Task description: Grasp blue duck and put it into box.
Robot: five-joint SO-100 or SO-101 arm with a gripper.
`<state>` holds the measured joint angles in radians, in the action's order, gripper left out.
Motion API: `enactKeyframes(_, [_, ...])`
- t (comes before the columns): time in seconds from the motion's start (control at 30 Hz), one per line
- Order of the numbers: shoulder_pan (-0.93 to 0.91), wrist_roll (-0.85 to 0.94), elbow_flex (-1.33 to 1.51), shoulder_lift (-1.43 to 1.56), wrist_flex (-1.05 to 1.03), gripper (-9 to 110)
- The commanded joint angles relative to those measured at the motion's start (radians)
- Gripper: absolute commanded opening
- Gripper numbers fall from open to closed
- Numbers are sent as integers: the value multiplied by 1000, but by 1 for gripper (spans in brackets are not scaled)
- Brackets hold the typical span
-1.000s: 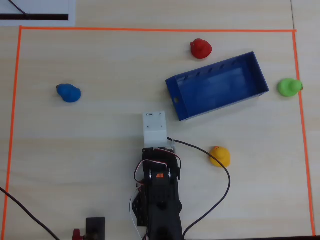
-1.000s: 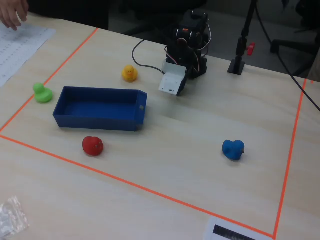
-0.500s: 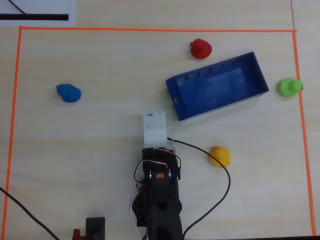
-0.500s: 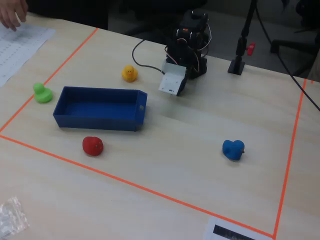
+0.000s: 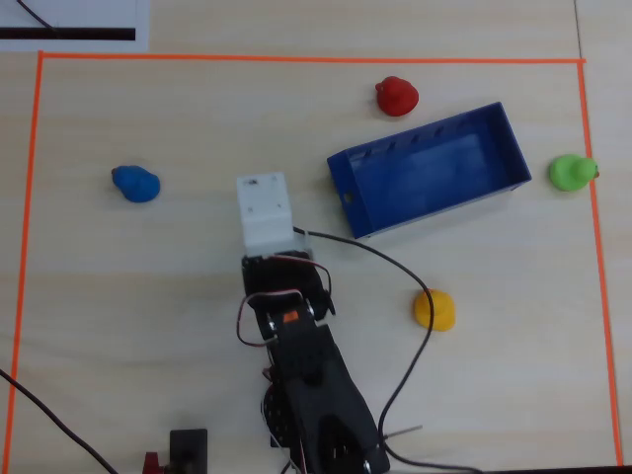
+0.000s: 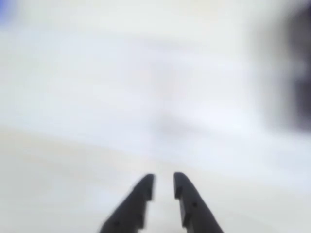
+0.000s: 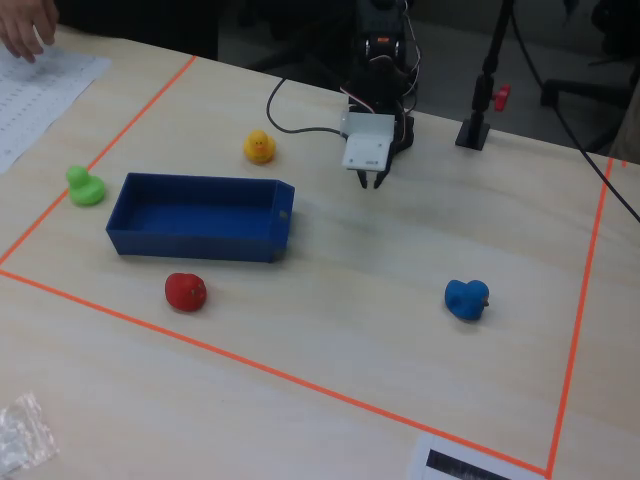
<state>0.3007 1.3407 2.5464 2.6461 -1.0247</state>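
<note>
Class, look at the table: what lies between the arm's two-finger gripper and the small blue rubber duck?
Nothing: in the fixed view, only bare light wooden tabletop separates the gripper from the blue rubber duck.

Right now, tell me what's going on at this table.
A small robot arm is reaching out over the table, and its gripper holds nothing, with the jaws only slightly apart. The blue duck sits untouched on the wood, well away from the blue box, which is empty. Red, green and yellow ducks lie around the box.
</note>
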Motion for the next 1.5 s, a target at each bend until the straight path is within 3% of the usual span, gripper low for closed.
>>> enactKeyframes(0.0, [132,-29,-706,-635,6,23])
enactKeyframes(0.2, [216,-18,-1124,-1069,-46,27])
enactKeyframes(0.43, [287,-72,-1230,-1335,-26,29])
enactKeyframes(0.8, [360,-141,-1333,-1493,-64,31])
enactKeyframes(1.47, [245,-5,-1394,-1603,78,31])
